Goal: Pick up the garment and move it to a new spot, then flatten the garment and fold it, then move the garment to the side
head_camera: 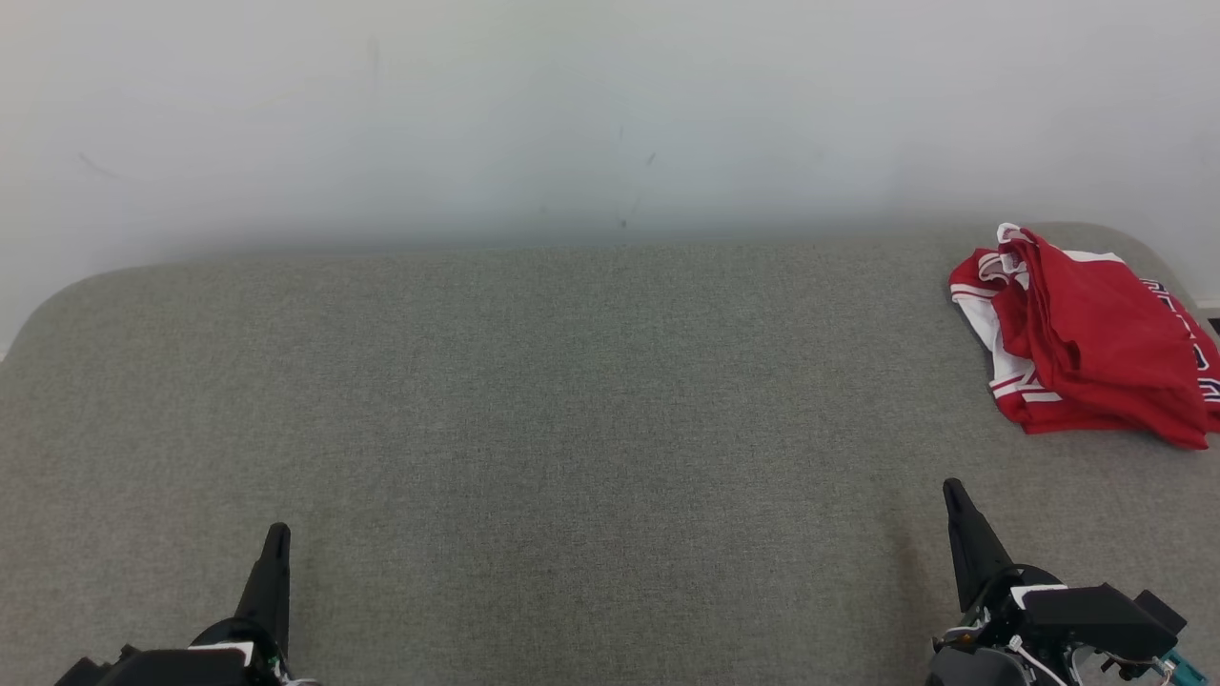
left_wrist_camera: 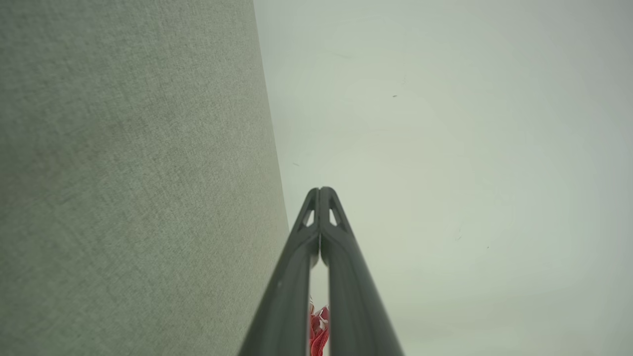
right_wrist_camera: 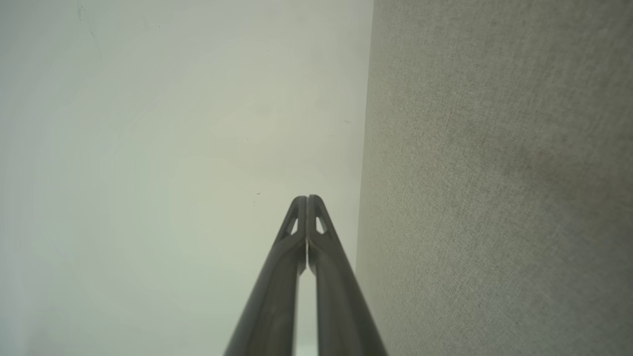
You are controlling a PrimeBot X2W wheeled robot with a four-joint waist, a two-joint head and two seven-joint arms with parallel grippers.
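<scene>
While its fingers are pressed together on nothing, right gripper (head_camera: pixel 953 495) sits near-right | left gripper (head_camera: pixel 276 535) likewise closed, near-left | garment (head_camera: pixel 1087 343) bunched at grey surface (head_camera: pixel 572 429) far-right corner, ahead-right of the right gripper, well apart, slanting far-left to near-right | right arm nearer

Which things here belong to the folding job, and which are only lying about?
Job: red-and-white sports garment, crumpled at far right; left hand and right hand, both shut, empty.
Not the job: grey fabric surface; pale wall.
</scene>
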